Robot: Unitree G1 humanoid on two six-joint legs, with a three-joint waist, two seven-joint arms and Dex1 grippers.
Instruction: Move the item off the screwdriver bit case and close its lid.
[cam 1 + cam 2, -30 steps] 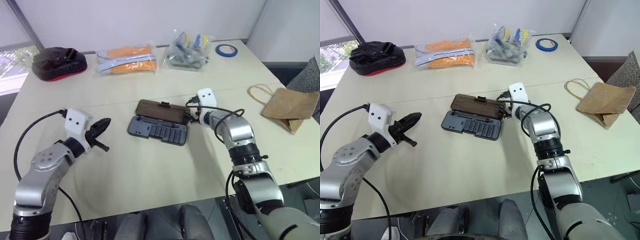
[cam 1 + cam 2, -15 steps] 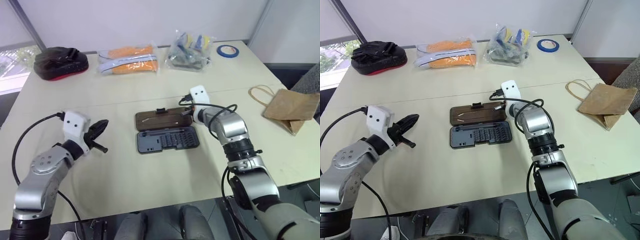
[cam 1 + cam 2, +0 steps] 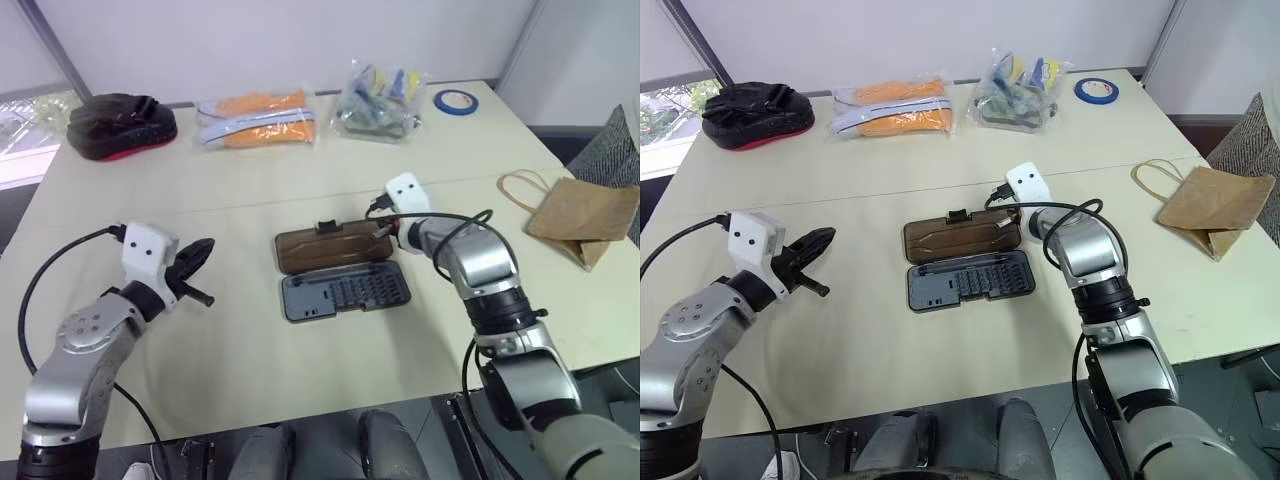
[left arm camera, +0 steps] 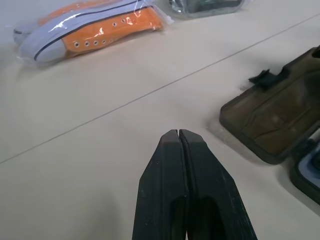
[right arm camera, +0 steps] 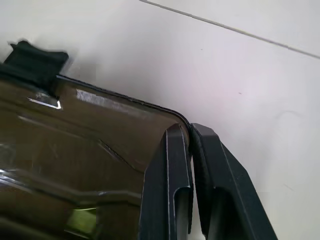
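Left eye view: the paper bag [image 3: 583,217] is seen lying on the table [image 3: 240,350] at three o'clock, well apart from the screwdriver bit case [image 3: 345,290] at the centre, so the first step is judged done. The lid [image 3: 332,249] lies flat open at twelve o'clock of the bit tray; closing is left. In the right wrist view, the right gripper [image 5: 190,135] is seen pinched shut on the lid's corner edge. In the left wrist view, the left gripper [image 4: 178,134] is seen closed and empty, apart from the case.
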